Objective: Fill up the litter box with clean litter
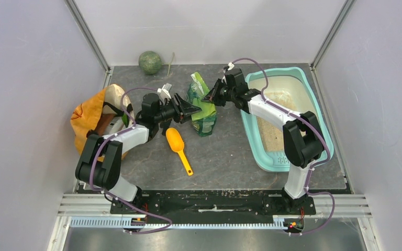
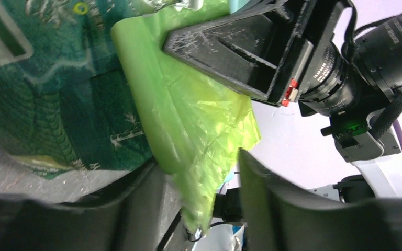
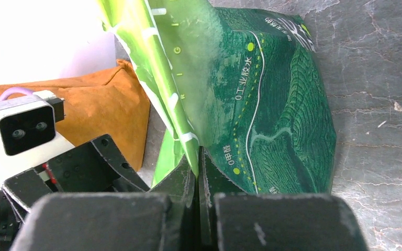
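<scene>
The green printed pouch (image 1: 203,111) stands on the dark floor mat between my two grippers. My right gripper (image 1: 210,97) is shut on the pouch's upper edge; in the right wrist view the jaws (image 3: 197,168) pinch the light-green film of the pouch (image 3: 272,104). My left gripper (image 1: 190,111) is open at the pouch's left side; in the left wrist view the light-green flap (image 2: 188,120) hangs between its fingers (image 2: 136,209), clear of the other finger. The light-teal litter box (image 1: 316,112) lies to the right, with pale beige litter (image 1: 270,133) on its floor.
An orange scoop (image 1: 178,144) lies on the mat in front of the pouch. An orange sack (image 1: 90,119) slumps at the left wall, also in the right wrist view (image 3: 99,99). A green ball (image 1: 150,62) sits at the back. White walls enclose the mat.
</scene>
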You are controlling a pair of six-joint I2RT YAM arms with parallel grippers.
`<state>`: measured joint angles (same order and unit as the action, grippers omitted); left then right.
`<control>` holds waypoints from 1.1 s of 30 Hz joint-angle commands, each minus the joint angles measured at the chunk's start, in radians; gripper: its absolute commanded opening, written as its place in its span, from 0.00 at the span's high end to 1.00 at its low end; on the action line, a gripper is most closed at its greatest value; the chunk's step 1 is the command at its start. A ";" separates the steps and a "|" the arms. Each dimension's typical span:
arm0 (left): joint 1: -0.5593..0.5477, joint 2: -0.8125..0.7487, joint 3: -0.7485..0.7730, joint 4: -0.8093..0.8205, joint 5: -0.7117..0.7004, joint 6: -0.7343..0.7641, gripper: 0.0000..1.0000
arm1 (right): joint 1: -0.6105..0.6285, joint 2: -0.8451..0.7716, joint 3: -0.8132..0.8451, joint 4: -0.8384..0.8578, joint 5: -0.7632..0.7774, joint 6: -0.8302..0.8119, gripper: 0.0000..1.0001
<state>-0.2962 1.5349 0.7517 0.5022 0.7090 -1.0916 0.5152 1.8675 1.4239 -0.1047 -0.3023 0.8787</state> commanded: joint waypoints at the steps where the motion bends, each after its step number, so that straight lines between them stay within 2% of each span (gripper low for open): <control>1: -0.033 0.021 0.002 0.214 0.014 -0.113 0.54 | 0.006 -0.126 0.027 0.224 -0.038 0.041 1.00; 3: -0.063 0.018 0.025 0.255 0.038 -0.108 0.64 | 0.006 -0.125 0.021 0.224 -0.037 0.038 1.00; 6: -0.086 0.021 0.049 0.219 0.024 -0.101 0.64 | 0.008 -0.124 0.020 0.226 -0.037 0.037 1.00; 7: -0.087 0.028 0.048 0.197 0.010 -0.099 0.64 | 0.008 -0.125 0.021 0.226 -0.038 0.037 1.00; 10: -0.078 0.048 0.036 0.143 -0.029 -0.094 0.49 | 0.009 -0.126 0.024 0.229 -0.038 0.039 1.00; 17: -0.074 0.095 0.071 0.145 -0.047 -0.117 0.45 | 0.011 -0.134 0.014 0.221 -0.044 0.037 1.00; 18: -0.072 0.102 0.076 0.153 -0.046 -0.120 0.47 | 0.012 -0.134 0.011 0.223 -0.044 0.038 1.00; 20: -0.070 0.114 0.081 0.180 -0.041 -0.134 0.59 | 0.014 -0.140 0.003 0.230 -0.049 0.039 1.00; 21: -0.071 0.117 0.085 0.187 -0.034 -0.133 0.67 | 0.013 -0.141 0.001 0.232 -0.048 0.039 1.00; 23: -0.070 0.115 0.091 0.194 -0.018 -0.128 0.94 | 0.014 -0.141 0.001 0.235 -0.043 0.035 1.00; 24: -0.069 0.108 0.095 0.191 -0.007 -0.120 0.98 | 0.014 -0.142 0.002 0.237 -0.045 0.029 0.92; 25: -0.069 0.100 0.099 0.185 0.010 -0.109 0.98 | 0.011 -0.143 0.007 0.239 -0.050 0.015 0.83; 27: -0.070 0.067 0.118 0.106 0.042 -0.039 0.98 | -0.003 -0.146 0.026 0.234 -0.075 -0.014 0.54; 29: -0.071 0.013 0.151 -0.043 0.059 0.105 0.98 | -0.028 -0.152 0.053 0.222 -0.125 -0.059 0.31; 31: -0.071 -0.043 0.198 -0.271 0.042 0.284 0.98 | -0.066 -0.164 0.074 0.206 -0.177 -0.087 0.21; 33: -0.073 -0.083 0.256 -0.445 0.040 0.452 0.98 | -0.110 -0.173 0.083 0.221 -0.255 -0.092 0.18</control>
<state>-0.3592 1.5822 0.8803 0.3901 0.7025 -1.0134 0.4828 1.7756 1.4288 0.0063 -0.4061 0.8345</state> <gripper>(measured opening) 0.032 0.799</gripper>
